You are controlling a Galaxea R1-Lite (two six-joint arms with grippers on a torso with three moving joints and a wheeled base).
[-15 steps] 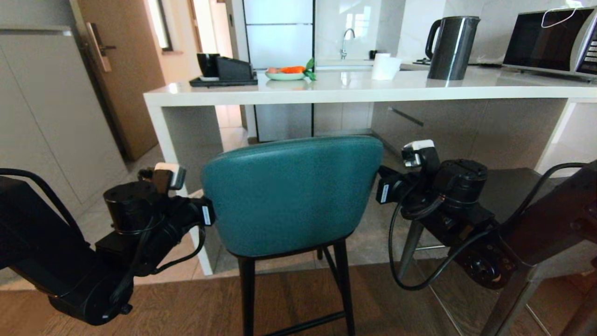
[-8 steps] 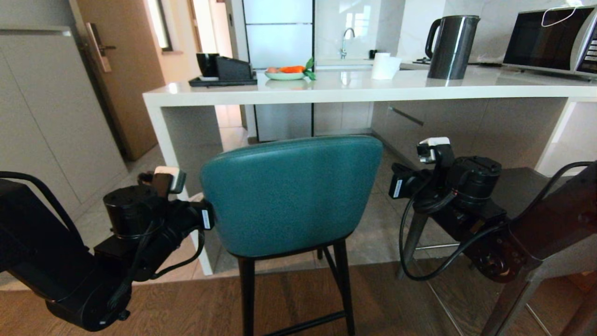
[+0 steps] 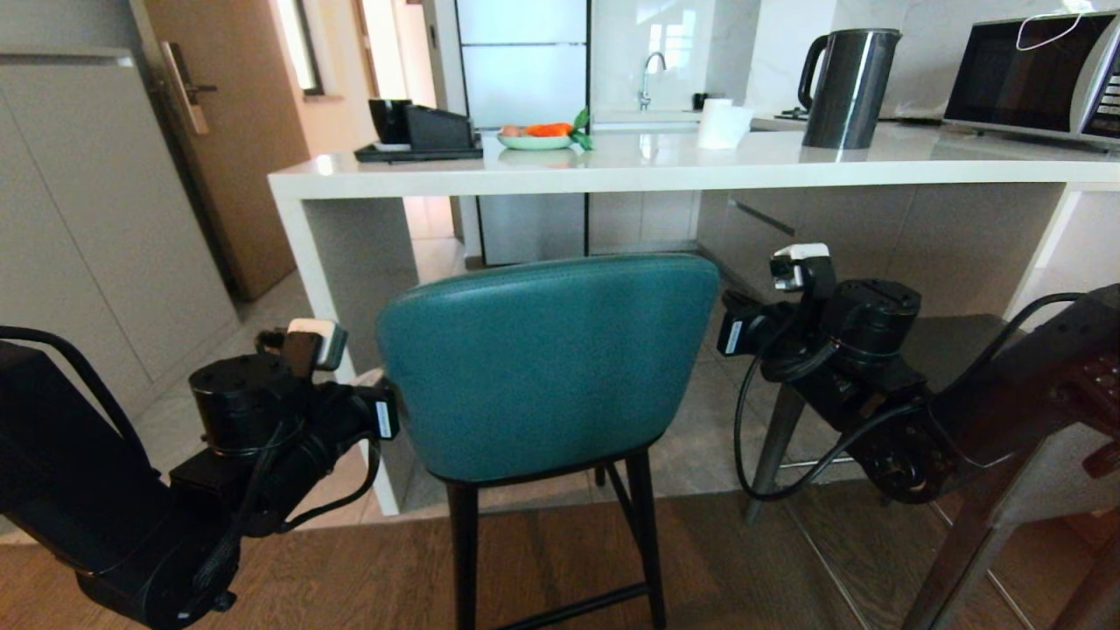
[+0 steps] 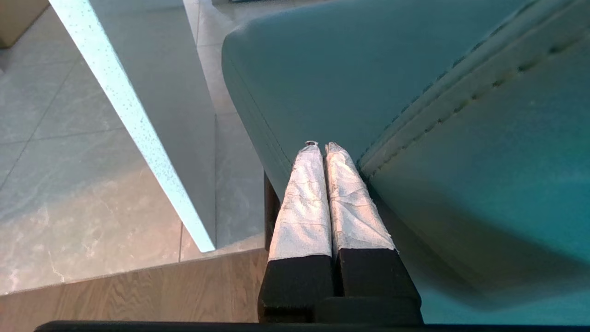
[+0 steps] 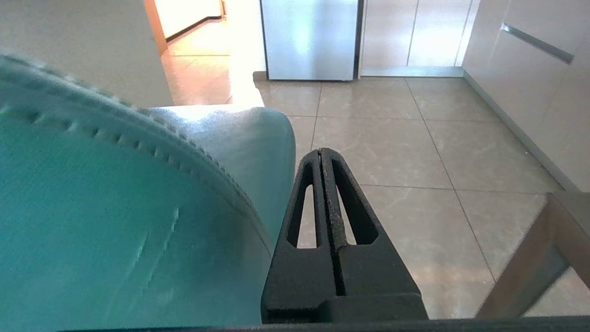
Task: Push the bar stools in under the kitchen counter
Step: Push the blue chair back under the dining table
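Left gripper [image 4: 321,146] fingers pressed together, empty, against left edge of teal stool [image 3: 547,363] back. Right gripper [image 5: 321,152] likewise closed, empty, just beside right edge.

Stool [image 3: 547,367] stood before kitchen counter [image 3: 682,171], near its left end leg [image 3: 350,262]. Second stool [image 3: 962,350] to its right. Left gripper [image 4: 322,150] sat beside the first stool's left edge, right gripper [image 5: 321,154] beside its right edge. On the counter: kettle [image 3: 844,87], microwave [image 3: 1041,79], plate [image 3: 535,140].
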